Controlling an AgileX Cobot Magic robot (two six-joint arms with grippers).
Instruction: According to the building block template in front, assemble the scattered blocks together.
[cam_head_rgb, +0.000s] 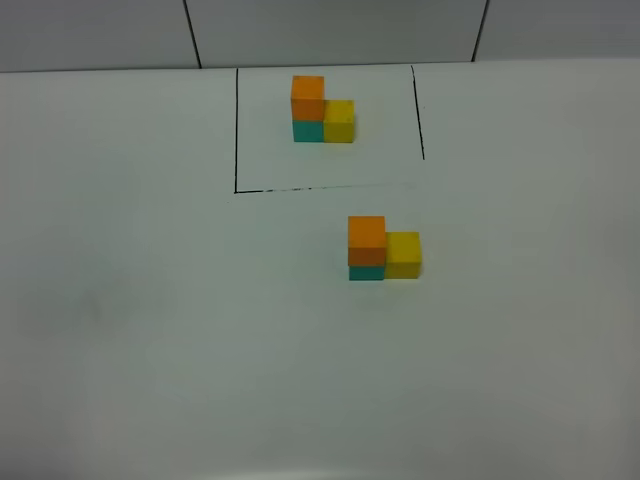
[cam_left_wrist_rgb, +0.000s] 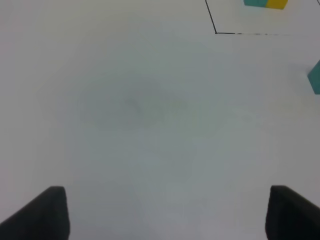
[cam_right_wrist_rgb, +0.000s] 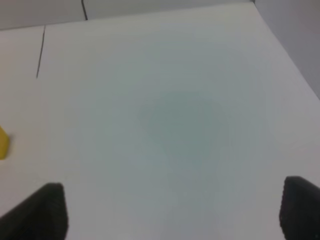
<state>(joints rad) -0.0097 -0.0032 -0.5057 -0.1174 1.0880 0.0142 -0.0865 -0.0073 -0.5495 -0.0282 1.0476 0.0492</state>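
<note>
3 loose cubes sit assembled mid-desk: orange cube atop teal cube, yellow cube touching their side. The template stands farther back, inside black lines, showing the same layout. Left claw and right claw both hang released over bare desk, grasping nothing.

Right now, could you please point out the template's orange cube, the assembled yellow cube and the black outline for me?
template's orange cube (cam_head_rgb: 308, 97), exterior high view, its front face.
assembled yellow cube (cam_head_rgb: 403, 255), exterior high view, its front face.
black outline (cam_head_rgb: 237, 130), exterior high view, its left line.
</note>
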